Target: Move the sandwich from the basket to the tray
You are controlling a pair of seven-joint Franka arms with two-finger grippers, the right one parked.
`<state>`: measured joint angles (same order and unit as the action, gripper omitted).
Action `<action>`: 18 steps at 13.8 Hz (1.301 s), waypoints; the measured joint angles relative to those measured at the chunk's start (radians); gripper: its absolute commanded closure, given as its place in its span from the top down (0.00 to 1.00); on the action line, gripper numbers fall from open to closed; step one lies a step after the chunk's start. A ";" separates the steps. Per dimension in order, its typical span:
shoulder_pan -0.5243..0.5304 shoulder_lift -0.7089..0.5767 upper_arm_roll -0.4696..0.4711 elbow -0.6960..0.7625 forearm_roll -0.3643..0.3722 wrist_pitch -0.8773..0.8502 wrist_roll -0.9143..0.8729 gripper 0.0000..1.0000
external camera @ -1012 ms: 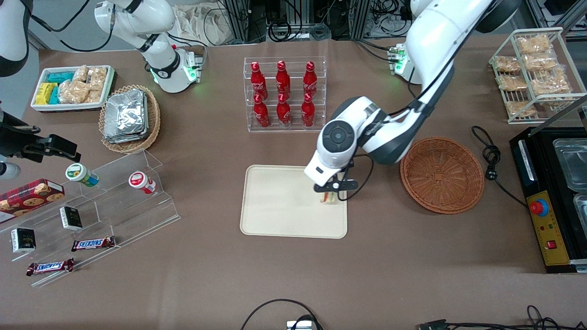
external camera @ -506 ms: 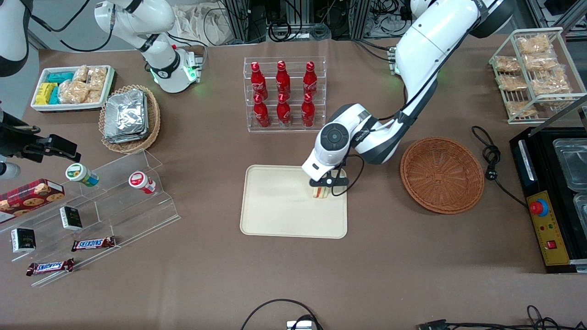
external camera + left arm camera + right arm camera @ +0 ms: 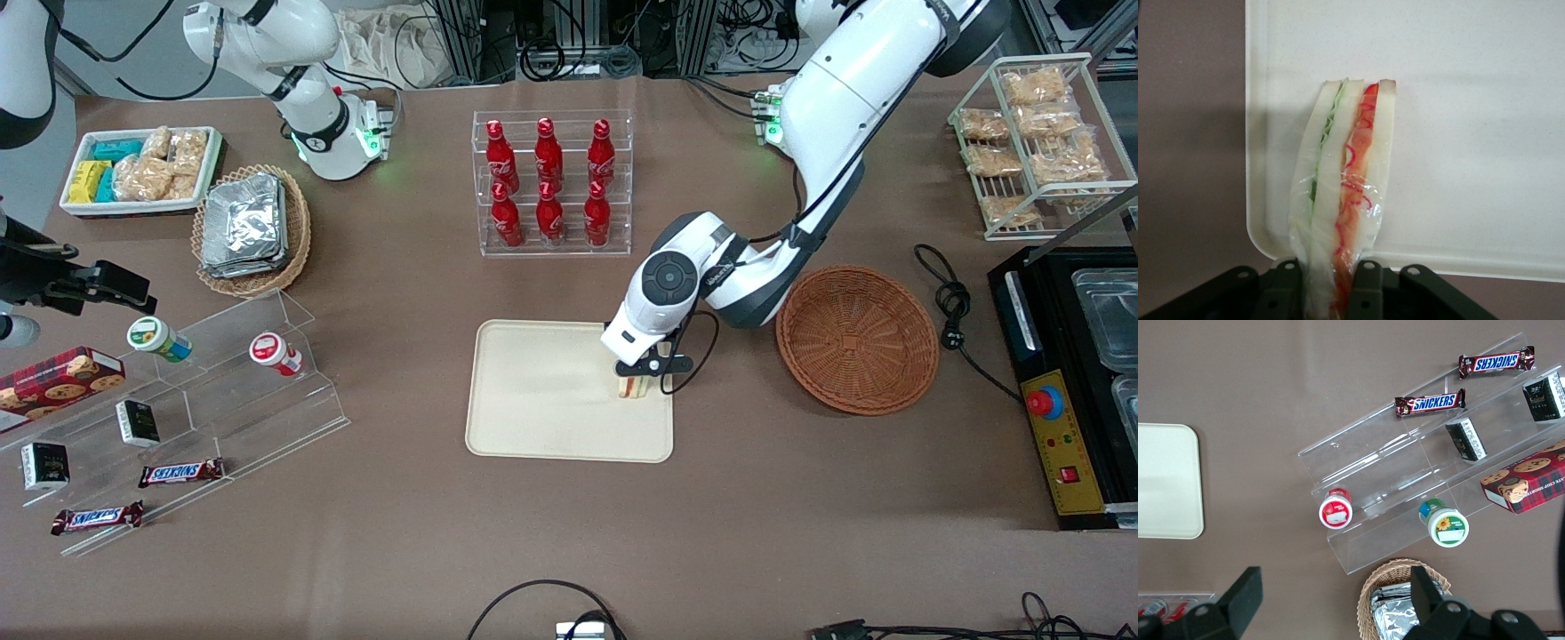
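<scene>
Pincer (image 3: pixel 637 380) grips sandwich (image 3: pixel 1341 207) over tray (image 3: pixel 542 400) on brown table (image 3: pixel 569 533).

Matt plastic tray (image 3: pixel 542 418); woven wicker basket (image 3: pixel 857 340); film-wrapped sandwich (image 3: pixel 1345 200).

The left arm reaches down from its base toward the table's middle, elbow bent and wrist pitched downward. Its gripper (image 3: pixel 637 380) points at the surface, with the two fingers (image 3: pixel 1365 293) closed against the sandwich (image 3: pixel 1345 200), which hangs pinched between them.
</scene>
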<state>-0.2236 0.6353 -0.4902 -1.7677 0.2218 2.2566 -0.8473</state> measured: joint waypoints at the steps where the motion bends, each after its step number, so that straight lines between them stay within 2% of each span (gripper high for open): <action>1: 0.005 0.000 0.000 0.004 0.002 0.001 0.000 1.00; 4: 0.011 -0.018 -0.001 0.022 0.004 -0.011 0.000 1.00; 6: 0.011 -0.062 -0.003 0.025 0.005 -0.080 0.000 1.00; 11: 0.033 -0.288 -0.007 -0.027 -0.003 -0.288 0.002 1.00; 16: 0.160 -0.648 -0.003 -0.325 -0.168 -0.320 0.262 1.00; 18: 0.237 -0.759 -0.001 -0.359 -0.213 -0.413 0.387 1.00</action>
<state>0.0137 -0.1240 -0.4909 -2.1265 0.0091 1.8435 -0.4601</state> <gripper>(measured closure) 0.000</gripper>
